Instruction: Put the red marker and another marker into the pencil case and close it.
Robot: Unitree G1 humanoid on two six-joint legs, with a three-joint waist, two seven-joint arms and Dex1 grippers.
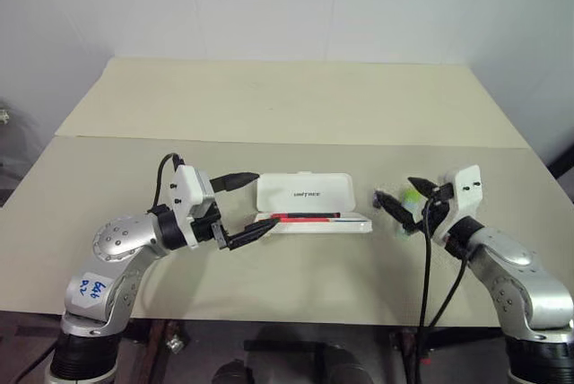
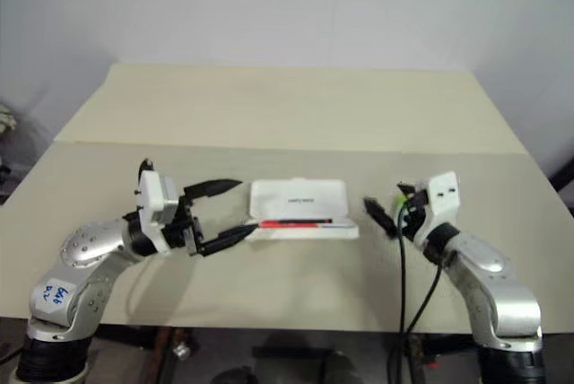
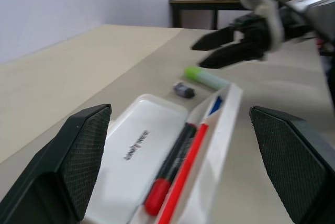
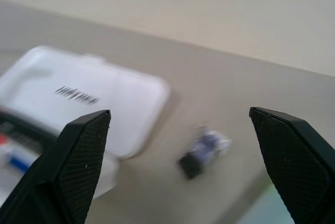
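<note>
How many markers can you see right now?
3: the red marker and a dark marker with a red cap lie in the open pencil case; the green marker lies on the table beyond it. Others may be hidden.

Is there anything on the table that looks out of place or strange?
One thing only: a tiny dark grey object lies loose on the table between the open pencil case and the green marker, and its purpose cannot be told. The red marker lies neatly inside the case. Nothing looks spilled or damaged.

Head views high; wrist views close, tabletop-level.
</note>
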